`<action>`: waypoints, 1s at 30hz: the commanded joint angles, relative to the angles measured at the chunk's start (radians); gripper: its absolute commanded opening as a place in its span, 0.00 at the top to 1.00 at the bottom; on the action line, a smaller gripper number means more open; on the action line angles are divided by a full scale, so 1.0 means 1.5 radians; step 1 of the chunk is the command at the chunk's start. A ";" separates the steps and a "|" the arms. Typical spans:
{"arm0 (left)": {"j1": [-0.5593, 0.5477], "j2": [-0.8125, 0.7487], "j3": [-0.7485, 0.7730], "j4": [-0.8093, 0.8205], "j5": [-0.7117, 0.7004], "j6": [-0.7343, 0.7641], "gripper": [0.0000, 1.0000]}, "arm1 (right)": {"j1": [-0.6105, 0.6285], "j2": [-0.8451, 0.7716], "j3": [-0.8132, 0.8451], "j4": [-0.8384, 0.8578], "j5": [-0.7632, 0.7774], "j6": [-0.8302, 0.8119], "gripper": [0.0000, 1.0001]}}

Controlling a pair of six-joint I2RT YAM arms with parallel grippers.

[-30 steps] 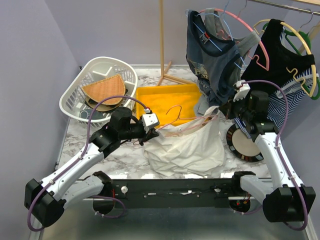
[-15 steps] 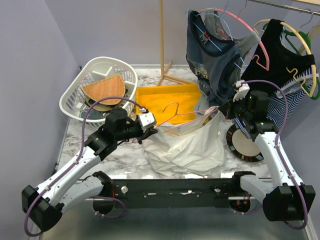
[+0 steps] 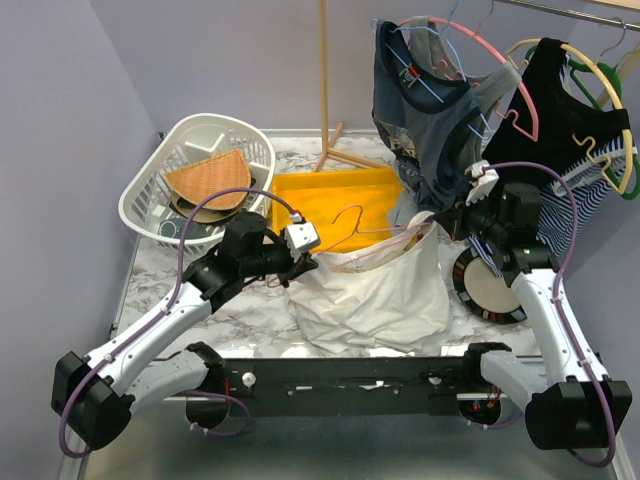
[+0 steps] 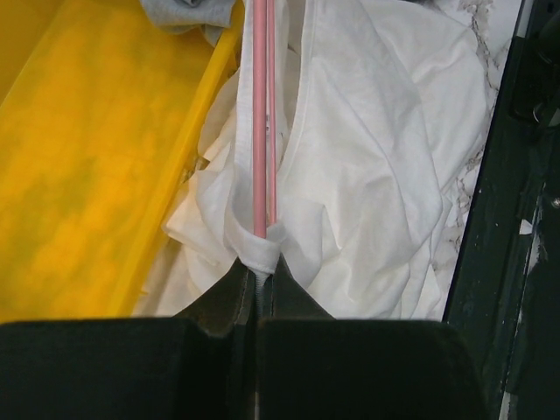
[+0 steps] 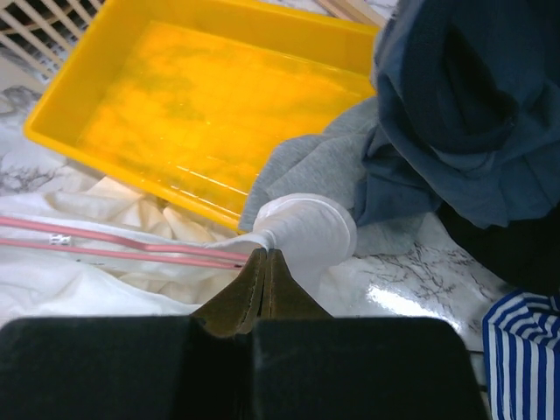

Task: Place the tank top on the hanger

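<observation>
jaws clamp hanger [image 4: 260,131]; marbled table [image 3: 232,312], lilac walls [image 3: 60,100]

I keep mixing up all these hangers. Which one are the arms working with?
Find the big yellow tray; the white tank top lies in front of it, stretched between the left gripper and right gripper. The hanger runs through its top edge: a slim pink wire held low, unlike the thicker pink hanger and yellow hanger among the hanging clothes.

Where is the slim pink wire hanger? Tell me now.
In the top view, the hanger is held mid-table between the left gripper and right gripper, inside the tank top, with its hook toward the yellow tray.
</observation>
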 commanded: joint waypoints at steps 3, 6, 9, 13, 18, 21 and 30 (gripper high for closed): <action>0.004 0.018 0.012 0.019 0.029 -0.017 1.00 | -0.005 -0.022 -0.003 -0.020 -0.167 -0.059 0.99; 0.004 0.032 0.012 0.037 0.089 -0.026 1.00 | 0.025 0.009 0.061 -0.059 -0.262 -0.076 0.99; 0.004 0.039 0.017 0.043 0.099 -0.034 1.00 | 0.142 0.055 0.224 -0.203 -0.250 -0.162 0.99; 0.004 -0.007 0.010 0.041 0.052 -0.030 1.00 | 0.176 0.067 0.327 -0.323 -0.275 -0.247 0.87; 0.004 -0.059 -0.006 0.061 0.029 -0.027 1.00 | 0.176 -0.025 0.319 -0.354 -0.117 -0.311 0.21; 0.004 -0.063 -0.006 0.065 0.064 -0.029 1.00 | 0.176 -0.040 0.346 -0.403 -0.082 -0.365 0.08; 0.002 -0.031 0.011 0.035 0.196 -0.026 1.00 | 0.176 -0.003 0.385 -0.638 -0.201 -0.773 0.01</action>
